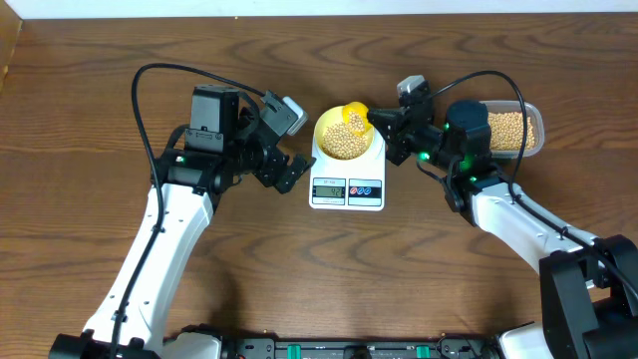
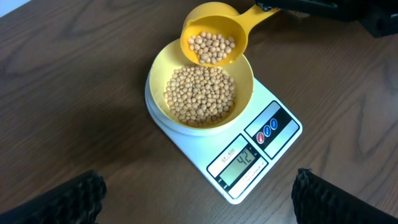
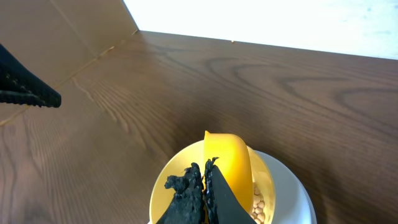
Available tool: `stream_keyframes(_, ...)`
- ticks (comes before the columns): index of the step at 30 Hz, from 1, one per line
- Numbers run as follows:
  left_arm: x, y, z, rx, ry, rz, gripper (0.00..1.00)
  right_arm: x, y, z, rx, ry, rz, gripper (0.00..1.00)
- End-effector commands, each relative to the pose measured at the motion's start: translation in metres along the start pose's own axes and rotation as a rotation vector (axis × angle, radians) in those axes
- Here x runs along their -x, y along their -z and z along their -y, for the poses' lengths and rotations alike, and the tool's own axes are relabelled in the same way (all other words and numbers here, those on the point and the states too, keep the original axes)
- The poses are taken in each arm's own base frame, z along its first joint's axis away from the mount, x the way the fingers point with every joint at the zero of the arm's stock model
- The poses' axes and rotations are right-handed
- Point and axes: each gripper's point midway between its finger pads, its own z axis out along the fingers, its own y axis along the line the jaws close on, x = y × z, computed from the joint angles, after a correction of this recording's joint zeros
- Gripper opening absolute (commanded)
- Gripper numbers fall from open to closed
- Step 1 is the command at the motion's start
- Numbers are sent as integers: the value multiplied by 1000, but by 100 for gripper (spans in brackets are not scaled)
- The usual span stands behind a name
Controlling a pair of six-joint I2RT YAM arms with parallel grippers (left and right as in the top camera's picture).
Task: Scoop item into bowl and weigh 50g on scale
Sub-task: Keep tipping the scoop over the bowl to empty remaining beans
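tipping the yellow scoop (image 2: 214,37) over the bowl (image 2: 158,78), the right jaws are clamped on its handle. most beans (image 2: 199,93) lie in the bowl, which sits on the scale (image 2: 277,102). its display (image 2: 241,163) seems to read 42, so i judge only a few more beans should be shaken in, gently. the left jaws stand apart, empty.

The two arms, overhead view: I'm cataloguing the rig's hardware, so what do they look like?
The left arm and right arm match. Both have white tubular lower links, black joint housings and black wrists with small green lights. A black cable loops from each, and a grey camera block sits at each wrist. The fingers are black with ridged, textured surfaces.
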Motion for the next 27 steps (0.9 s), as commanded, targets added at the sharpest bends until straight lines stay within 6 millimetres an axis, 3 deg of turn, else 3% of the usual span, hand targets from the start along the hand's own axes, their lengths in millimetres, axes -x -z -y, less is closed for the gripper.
stream_keyframes(1,0,2,3,-8,4,9,98,-4,-3,-5,25,37,-9,1)
stream_keyframes(27,0,2,3,-8,4,9,98,-5,-3,-5,27,130,-12,1)
